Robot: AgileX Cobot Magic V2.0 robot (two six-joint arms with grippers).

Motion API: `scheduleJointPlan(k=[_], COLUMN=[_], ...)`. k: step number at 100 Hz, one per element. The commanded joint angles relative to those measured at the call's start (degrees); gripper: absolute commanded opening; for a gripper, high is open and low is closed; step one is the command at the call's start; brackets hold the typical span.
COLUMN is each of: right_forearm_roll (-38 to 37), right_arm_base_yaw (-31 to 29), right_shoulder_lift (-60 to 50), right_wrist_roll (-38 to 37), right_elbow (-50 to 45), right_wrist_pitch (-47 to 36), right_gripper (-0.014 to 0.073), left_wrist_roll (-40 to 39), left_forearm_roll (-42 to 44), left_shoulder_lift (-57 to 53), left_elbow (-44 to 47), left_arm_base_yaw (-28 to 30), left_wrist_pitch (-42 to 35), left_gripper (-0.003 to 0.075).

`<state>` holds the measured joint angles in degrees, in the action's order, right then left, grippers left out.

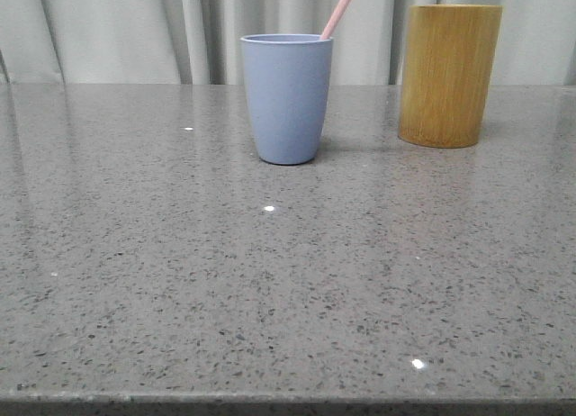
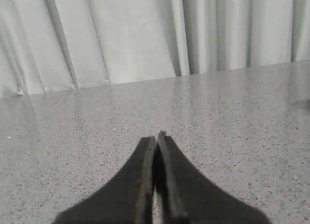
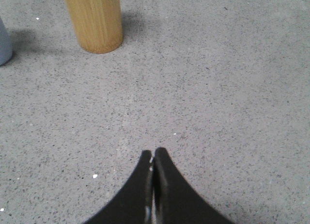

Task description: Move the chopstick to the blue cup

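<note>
Front view: speckled grey stone surface (image 1: pixel 180 281) runs back to a pale pleated curtain (image 1: pixel 108 29); a matte greyish-blue plastic tumbler (image 1: pixel 287 99), handleless and tapering to a rounded base, stands upright toward the back, about centre; a thin pale pink chopstick (image 1: pixel 339 11) rises out of it, leaning to the right over the rim, its top cut by the frame edge; only this upper length shows, so whether it is one stick or a pair I cannot tell; to the right of the tumbler, apart from it, a taller yellow-brown bamboo cylinder cup (image 1: pixel 448 76) stands upright; neither arm shows in this view.

Left wrist view: the left hand (image 2: pixel 157 136) has its two dark fingers pressed together at the tips, nothing between them; it is low over bare surface (image 2: pixel 232 117); curtain (image 2: pixel 135 35) behind.

Right wrist view: the right hand (image 3: pixel 153 152) likewise has its fingers closed against each other, nothing pinched; it sits above bare surface (image 3: pixel 218 88); the bamboo cup (image 3: pixel 94 20) is well apart from the fingertips, its top out of frame; a sliver of the blue tumbler (image 3: pixel 4 44) shows at the picture's edge beside it.
</note>
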<state>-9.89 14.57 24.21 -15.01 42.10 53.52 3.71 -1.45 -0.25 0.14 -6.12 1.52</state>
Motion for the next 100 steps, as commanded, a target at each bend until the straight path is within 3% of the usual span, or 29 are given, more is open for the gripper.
scheduleJointPlan(k=[1, 21, 55, 80, 100], right_forearm_roll=[-0.3, 0.1, 6.3, 6.9, 7.0], right_arm_base_yaw=[-0.5, -1.3, -10.0, -11.9, -11.9], right_shoulder_lift=[-2.0, -10.9, -26.0, -25.6, -25.6], right_wrist_roll=[0.8, 2.6, 12.7, 12.7, 12.7], right_elbow=[0.6, -6.5, -24.0, -35.9, -42.3], right_wrist_pitch=[-4.2, -17.9, -35.3, -52.8, -56.7], right_gripper=[-0.0122, -0.0122, -0.0122, -0.0122, -0.0122], left_wrist_roll=[-0.8, -0.8, -0.8, -0.8, -0.8], left_forearm_roll=[-0.3, -0.3, -0.3, -0.3, -0.3], left_shoulder_lift=[-2.0, -2.0, -2.0, -2.0, -2.0], left_elbow=[0.5, 0.5, 0.5, 0.5, 0.5], left_arm_base_yaw=[0.1, 0.1, 0.1, 0.1, 0.1], left_wrist_pitch=[-5.1, -5.1, -5.1, -5.1, -5.1], left_gripper=[-0.0019, -0.0019, -0.0019, -0.0019, -0.0019])
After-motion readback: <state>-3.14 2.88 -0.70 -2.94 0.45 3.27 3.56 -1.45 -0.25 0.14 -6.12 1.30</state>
